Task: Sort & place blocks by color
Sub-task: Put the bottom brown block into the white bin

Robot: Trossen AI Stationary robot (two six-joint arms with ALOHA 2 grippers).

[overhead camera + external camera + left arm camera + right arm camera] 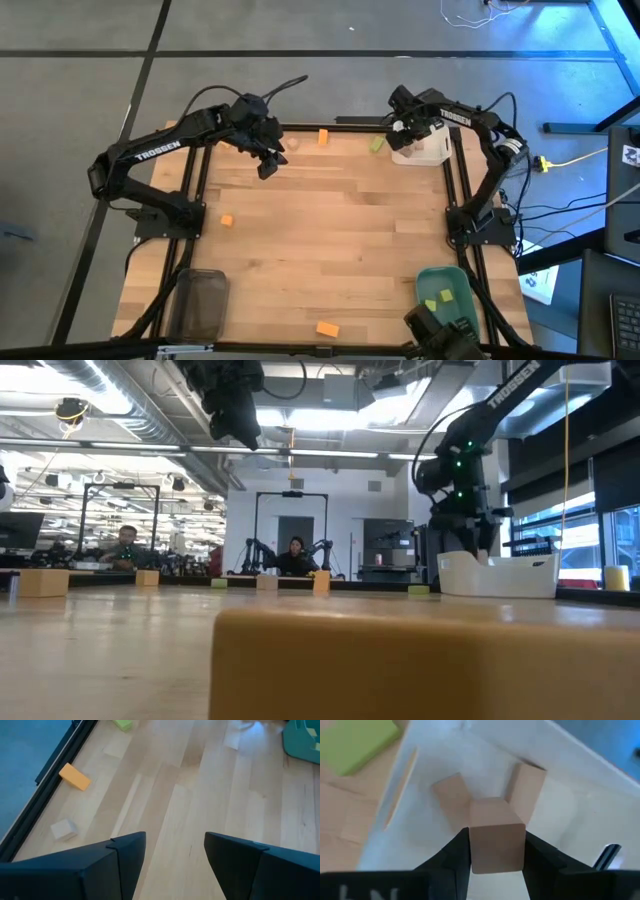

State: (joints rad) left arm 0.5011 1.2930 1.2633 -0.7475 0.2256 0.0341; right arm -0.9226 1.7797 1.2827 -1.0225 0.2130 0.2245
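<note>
Tan block (pixel 496 840) clamped in right gripper (pixel 495 851) over white tray (pixel 560 820), apparently ready for release; left gripper (pixel 175 855) open, empty.

This is a robotics lab: beyond the wooden table (pixel 120 650) the low view shows an open hall with exposed ceiling ducts (pixel 100 400), another robot arm rig (pixel 290 545), people seated at workstations (pixel 125 545), and monitors (pixel 20 530).
</note>
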